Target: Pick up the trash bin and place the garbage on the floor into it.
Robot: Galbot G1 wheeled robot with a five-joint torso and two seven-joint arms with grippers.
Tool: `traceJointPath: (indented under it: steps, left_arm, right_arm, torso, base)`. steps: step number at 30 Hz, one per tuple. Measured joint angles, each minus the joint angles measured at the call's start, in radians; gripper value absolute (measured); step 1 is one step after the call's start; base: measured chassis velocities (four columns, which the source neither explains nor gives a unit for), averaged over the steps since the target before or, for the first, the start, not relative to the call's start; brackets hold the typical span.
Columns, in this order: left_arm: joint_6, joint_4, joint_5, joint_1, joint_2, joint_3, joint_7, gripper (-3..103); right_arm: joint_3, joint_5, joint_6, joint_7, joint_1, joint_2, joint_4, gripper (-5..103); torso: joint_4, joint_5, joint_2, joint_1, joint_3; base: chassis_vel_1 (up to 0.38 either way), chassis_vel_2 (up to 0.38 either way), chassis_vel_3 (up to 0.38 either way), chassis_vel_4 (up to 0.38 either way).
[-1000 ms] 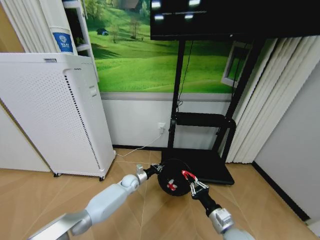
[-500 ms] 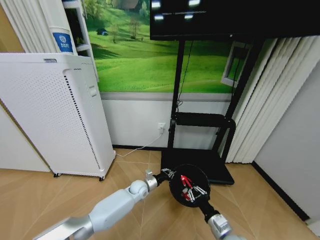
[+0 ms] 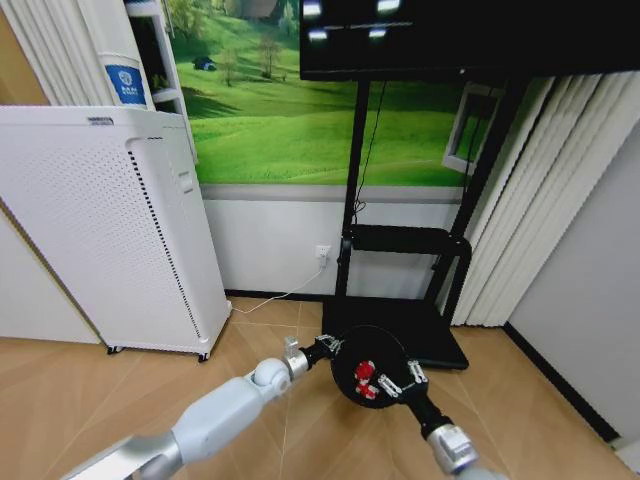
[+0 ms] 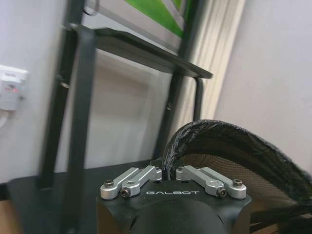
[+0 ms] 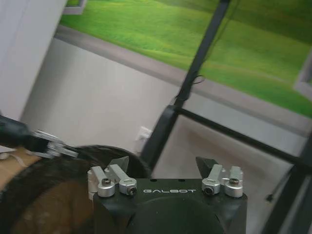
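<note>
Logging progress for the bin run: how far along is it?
Done: the trash bin is off the floor, the left pincer shut on its rim, and a red-and-white scrap lies inside. In hand: the right pincer is open over the bin's mouth. Any garbage left on the floor can't be judged.

The trash bin (image 3: 367,364) is small, round and black, with a mesh wall. It is up off the floor, just in front of the black TV stand (image 3: 400,330). A small red and white scrap (image 3: 364,380) lies inside the bin.

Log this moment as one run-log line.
left gripper: shut on trash bin rim, held up | right gripper: open over bin | garbage: inside bin
</note>
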Motion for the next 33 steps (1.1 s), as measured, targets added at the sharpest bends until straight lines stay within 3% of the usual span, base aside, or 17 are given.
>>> traceJointPath:
  steps: [2, 5, 9, 13, 16, 20, 28, 33]
  left_arm:
    - [-0.001, 0.001, 0.0, 0.001, 0.011, -0.017, 0.011, 7]
    - [-0.001, -0.001, -0.001, 0.004, 0.017, -0.027, 0.019, 7]
    - [-0.003, -0.005, 0.0, 0.011, 0.018, -0.042, 0.029, 7]
    - [-0.003, -0.005, 0.003, 0.015, 0.015, -0.052, 0.033, 7]
    - [-0.004, -0.008, 0.006, 0.019, 0.013, -0.058, 0.037, 7]
    - [-0.004, -0.017, 0.007, 0.02, 0.017, -0.061, 0.038, 7]
    - [-0.004, -0.016, 0.008, 0.021, 0.015, -0.073, 0.038, 7]
    - [-0.004, -0.007, 0.012, 0.02, 0.007, -0.076, 0.038, 7]
  right_arm:
    - [0.093, 0.015, 0.028, 0.0, -0.07, 0.009, 0.016, 92]
    - [0.18, 0.029, 0.052, -0.003, -0.142, 0.023, 0.023, 99]
    - [0.242, 0.026, 0.057, -0.013, -0.193, 0.02, -0.037, 100]
    - [0.225, 0.003, 0.054, -0.022, -0.153, 0.014, -0.145, 100]
    - [0.177, -0.11, 0.041, -0.043, -0.053, 0.006, -0.324, 100]
    - [0.175, -0.132, 0.023, -0.056, -0.024, -0.016, -0.416, 100]
    - [0.229, -0.126, 0.062, -0.066, -0.112, -0.026, -0.535, 100]
    - [0.236, -0.143, 0.097, -0.065, -0.169, 0.015, -0.578, 100]
  torso:
    - [-0.0002, -0.0002, 0.0, 0.0, 0.0]
    - [-0.0004, -0.0002, 0.0, 0.0, 0.0]
    - [-0.0006, -0.0003, 0.0, 0.0, 0.0]
    - [-0.0005, -0.0002, 0.0, 0.0, 0.0]
    - [-0.0001, 0.0005, 0.0, 0.0, 0.0]
    - [0.0003, 0.0001, 0.0, 0.0, 0.0]
    - [-0.0004, -0.0002, 0.0, 0.0, 0.0]
    - [-0.0006, -0.0003, 0.0, 0.0, 0.0]
  base:
    - [0.0, 0.0, 0.0, 0.0]
    - [0.0, 0.0, 0.0, 0.0]
    - [0.0, 0.0, 0.0, 0.0]
    - [0.0, 0.0, 0.0, 0.0]
    - [0.0, 0.0, 0.0, 0.0]
    - [0.0, 0.0, 0.0, 0.0]
    - [0.0, 0.0, 0.0, 0.0]
    - [0.0, 0.0, 0.0, 0.0]
